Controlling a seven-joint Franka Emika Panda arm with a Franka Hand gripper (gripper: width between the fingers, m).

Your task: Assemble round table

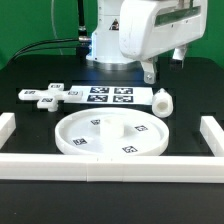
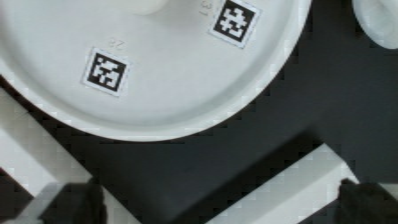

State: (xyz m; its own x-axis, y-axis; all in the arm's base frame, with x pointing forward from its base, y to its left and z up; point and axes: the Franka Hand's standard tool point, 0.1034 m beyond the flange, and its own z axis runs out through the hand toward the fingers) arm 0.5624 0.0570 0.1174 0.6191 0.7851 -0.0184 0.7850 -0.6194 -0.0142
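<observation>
The large round rimmed disc (image 1: 110,135) lies flat on the black table near the front, tags facing up. It fills much of the wrist view (image 2: 160,70). The short thick post (image 1: 161,100) lies behind it toward the exterior view's right. The small cross-shaped piece (image 1: 45,96) lies at the back left. My gripper (image 1: 149,71) hangs in the air near the right rail, clear of all parts. In the wrist view the gripper (image 2: 214,205) is open and empty, with dark fingertips (image 2: 64,205) far apart at the frame edge.
The marker board (image 1: 108,95) lies behind the disc. Long white border rails run along the front (image 1: 110,167), the left (image 1: 6,125) and the right (image 1: 211,130). A rail (image 2: 294,180) crosses the wrist view between the fingers.
</observation>
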